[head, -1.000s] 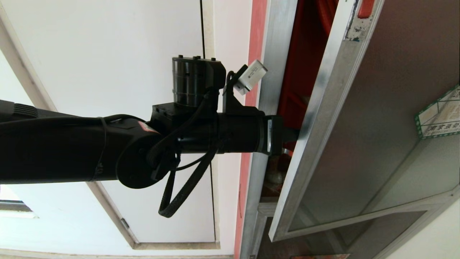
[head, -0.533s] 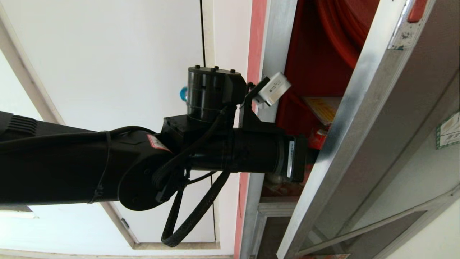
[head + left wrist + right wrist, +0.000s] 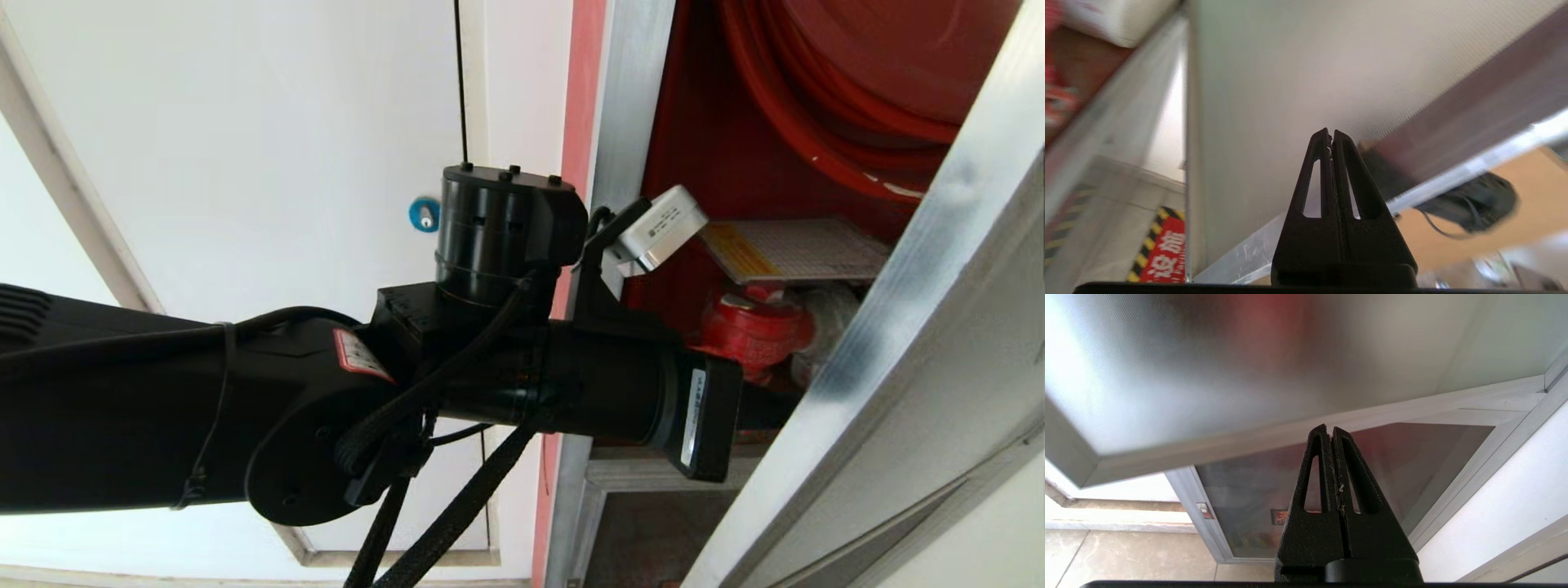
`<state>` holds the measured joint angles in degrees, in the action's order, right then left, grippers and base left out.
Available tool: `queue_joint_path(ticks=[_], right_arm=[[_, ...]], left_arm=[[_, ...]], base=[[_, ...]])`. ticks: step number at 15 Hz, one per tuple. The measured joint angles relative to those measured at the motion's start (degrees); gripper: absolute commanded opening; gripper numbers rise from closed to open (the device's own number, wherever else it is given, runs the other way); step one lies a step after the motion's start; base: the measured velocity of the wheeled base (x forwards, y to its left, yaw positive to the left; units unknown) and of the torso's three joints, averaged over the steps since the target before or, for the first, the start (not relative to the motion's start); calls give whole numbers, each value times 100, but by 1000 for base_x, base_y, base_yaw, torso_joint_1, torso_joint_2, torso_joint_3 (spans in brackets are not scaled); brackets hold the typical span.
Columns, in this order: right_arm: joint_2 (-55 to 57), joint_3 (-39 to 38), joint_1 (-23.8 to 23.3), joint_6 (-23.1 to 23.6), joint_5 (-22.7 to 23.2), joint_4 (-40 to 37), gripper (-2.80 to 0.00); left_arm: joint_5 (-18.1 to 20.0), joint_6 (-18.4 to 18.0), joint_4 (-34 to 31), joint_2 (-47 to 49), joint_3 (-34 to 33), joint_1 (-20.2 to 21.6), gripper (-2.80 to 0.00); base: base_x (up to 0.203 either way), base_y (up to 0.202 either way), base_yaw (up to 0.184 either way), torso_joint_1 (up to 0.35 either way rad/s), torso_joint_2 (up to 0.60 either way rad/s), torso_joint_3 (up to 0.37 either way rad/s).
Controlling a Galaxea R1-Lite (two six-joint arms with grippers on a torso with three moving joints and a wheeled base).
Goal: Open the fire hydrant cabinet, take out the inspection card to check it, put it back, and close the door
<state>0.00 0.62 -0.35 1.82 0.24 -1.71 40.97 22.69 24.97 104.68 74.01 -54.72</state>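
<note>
Reaching behind aluminium-framed glass door (image 3: 914,343), black left gripper (image 3: 1330,134) pinched closed, empty. Laminated white inspection card (image 3: 804,249) lying inside red cabinet (image 3: 702,163). Right gripper (image 3: 1329,430) closed, near lower panel.

bright even daylight; left wrist view smeared with blur, head view sharp.

The fire hydrant cabinet (image 3: 694,163) is red inside; the inspection card (image 3: 796,249) lies flat above the red valve (image 3: 751,327).
</note>
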Motion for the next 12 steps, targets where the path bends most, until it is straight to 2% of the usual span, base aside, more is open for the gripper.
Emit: queue_joint_path(ticks=[12], right_arm=[[0, 0, 0, 0, 0, 4, -280]], left_arm=[[98, -11, 14, 34, -156, -723, -280]], base=[[0, 0, 0, 0, 0, 0]])
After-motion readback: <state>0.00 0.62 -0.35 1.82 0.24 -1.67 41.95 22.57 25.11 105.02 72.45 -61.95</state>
